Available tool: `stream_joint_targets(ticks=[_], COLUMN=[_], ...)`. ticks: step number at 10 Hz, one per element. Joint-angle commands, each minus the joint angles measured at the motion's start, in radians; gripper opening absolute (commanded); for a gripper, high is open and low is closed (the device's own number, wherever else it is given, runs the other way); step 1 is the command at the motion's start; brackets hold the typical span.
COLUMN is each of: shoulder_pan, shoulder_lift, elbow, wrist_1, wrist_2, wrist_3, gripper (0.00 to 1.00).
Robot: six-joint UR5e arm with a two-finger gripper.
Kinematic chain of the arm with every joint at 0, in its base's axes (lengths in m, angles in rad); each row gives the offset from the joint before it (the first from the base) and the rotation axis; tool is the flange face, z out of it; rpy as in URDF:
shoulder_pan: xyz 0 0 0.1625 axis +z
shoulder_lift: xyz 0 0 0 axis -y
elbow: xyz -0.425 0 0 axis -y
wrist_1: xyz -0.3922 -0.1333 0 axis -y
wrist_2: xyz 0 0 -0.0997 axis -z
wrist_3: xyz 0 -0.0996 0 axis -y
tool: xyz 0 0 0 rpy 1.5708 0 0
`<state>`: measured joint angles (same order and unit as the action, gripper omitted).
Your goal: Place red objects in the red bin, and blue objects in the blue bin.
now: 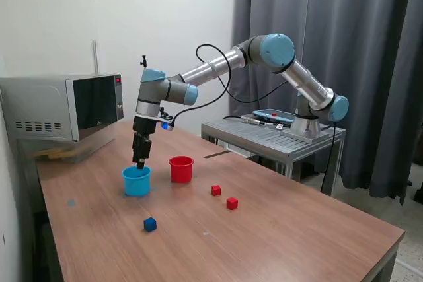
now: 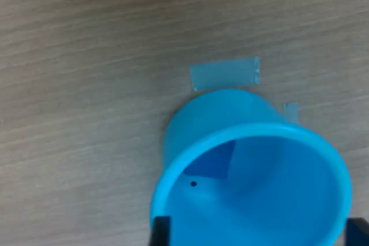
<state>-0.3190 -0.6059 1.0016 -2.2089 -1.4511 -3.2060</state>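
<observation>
My gripper (image 1: 140,162) hangs just over the blue bin (image 1: 137,181), a light blue cup on the wooden table. In the wrist view its two dark fingertips (image 2: 160,230) stand wide apart at either side of the blue bin's rim (image 2: 173,165), so it is open and holds nothing. One dark blue cube (image 2: 212,159) lies inside the cup. Another blue cube (image 1: 150,224) sits on the table nearer the front. The red bin (image 1: 181,168) stands to the exterior view's right of the blue bin. Two red cubes (image 1: 216,190) (image 1: 232,203) lie further right.
A microwave (image 1: 66,107) stands at the table's back, on the exterior view's left. The arm's base sits on a metal stand (image 1: 264,138) beyond the table, with a tablet (image 1: 277,115) on it. A strip of clear tape (image 2: 225,73) is stuck to the wood by the blue bin.
</observation>
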Motion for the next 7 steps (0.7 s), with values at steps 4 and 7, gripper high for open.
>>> stream_joint_targets(ticks=[4,7], shoulder_pan=[0.001,0.069], shoulder_lift=[-0.003,-0.008], elbow=[-0.003,-0.020], wrist_1=[0.000,-0.002], wrist_2=[-0.005,0.000], wrist_3=[0.000,0.000], gripper=[1.00,1.00])
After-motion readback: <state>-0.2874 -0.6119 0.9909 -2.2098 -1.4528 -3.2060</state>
